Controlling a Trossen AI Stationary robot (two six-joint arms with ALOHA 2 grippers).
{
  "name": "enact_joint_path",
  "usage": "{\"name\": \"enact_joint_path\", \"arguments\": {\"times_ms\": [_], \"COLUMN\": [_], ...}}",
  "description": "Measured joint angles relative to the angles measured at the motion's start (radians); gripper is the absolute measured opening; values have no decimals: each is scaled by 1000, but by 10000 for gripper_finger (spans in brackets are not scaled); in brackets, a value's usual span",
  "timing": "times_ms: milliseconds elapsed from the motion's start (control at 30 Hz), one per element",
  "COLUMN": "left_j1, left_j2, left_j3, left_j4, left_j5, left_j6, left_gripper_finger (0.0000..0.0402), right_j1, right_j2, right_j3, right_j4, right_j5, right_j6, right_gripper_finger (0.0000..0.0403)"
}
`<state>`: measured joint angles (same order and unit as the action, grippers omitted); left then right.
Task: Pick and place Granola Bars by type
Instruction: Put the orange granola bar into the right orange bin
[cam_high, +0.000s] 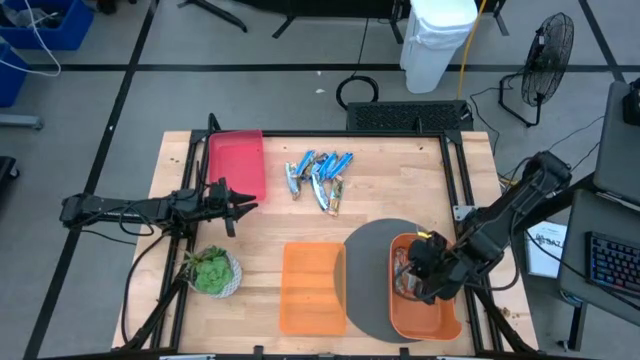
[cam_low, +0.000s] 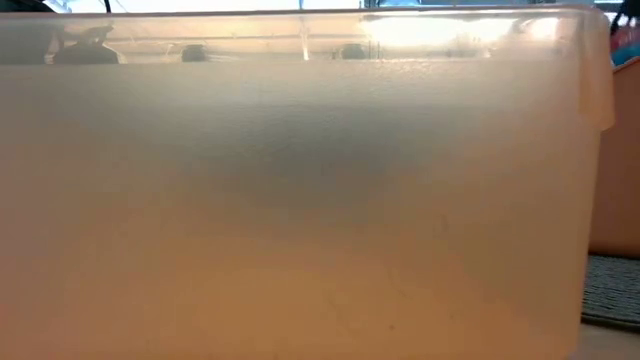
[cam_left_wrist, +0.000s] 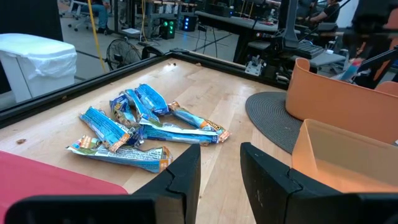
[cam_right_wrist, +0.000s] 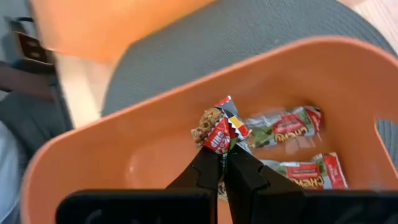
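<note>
Several blue-wrapped granola bars (cam_high: 320, 178) lie in a loose pile on the wood toward the table's far side, also visible in the left wrist view as the blue pile (cam_left_wrist: 140, 127). My left gripper (cam_high: 238, 205) hovers open at the table's left, near the red bin (cam_high: 237, 160), its fingers (cam_left_wrist: 186, 177) pointing at the pile. My right gripper (cam_high: 425, 268) is over the round-cornered orange bin (cam_high: 440, 320) and is shut on a red-wrapped bar (cam_right_wrist: 219, 129). Red-and-green wrapped bars (cam_right_wrist: 283, 127) lie on that bin's floor. My right gripper pinches the red-wrapped bar by one end (cam_right_wrist: 221, 144) between its two fingertips, coming slanting down from above. The rest of the bar sticks out beyond the fingertips, with granola pictured on its wrapper (cam_right_wrist: 204, 124). It is lifted clear over the inside of the orange bin.
A rectangular orange bin (cam_high: 312, 287) stands at the near middle, and its translucent wall (cam_low: 300, 200) fills the low view. The round-cornered orange bin sits on a grey round mat (cam_high: 368, 265). A green plant in a white bowl (cam_high: 212, 271) is near the left front.
</note>
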<state>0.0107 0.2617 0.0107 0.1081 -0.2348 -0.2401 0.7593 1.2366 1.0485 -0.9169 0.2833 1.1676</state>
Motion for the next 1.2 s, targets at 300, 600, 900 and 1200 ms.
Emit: {"name": "enact_joint_path", "arguments": {"times_ms": [300,600,900,1200], "left_j1": [0,0,0,0], "left_j2": [0,0,0,0], "left_j3": [0,0,0,0], "left_j4": [0,0,0,0], "left_j5": [0,0,0,0], "left_j6": [0,0,0,0], "left_gripper_finger": [118,118,118,118], "right_j1": [0,0,0,0], "right_j2": [2,2,2,2], "right_j3": [-94,-117,-117,-117], "right_j4": [0,11,17,18], "right_j5": [-54,-53,-52,-51], "right_j6": [125,139,138,138], "right_gripper_finger": [4,5,23,38]}}
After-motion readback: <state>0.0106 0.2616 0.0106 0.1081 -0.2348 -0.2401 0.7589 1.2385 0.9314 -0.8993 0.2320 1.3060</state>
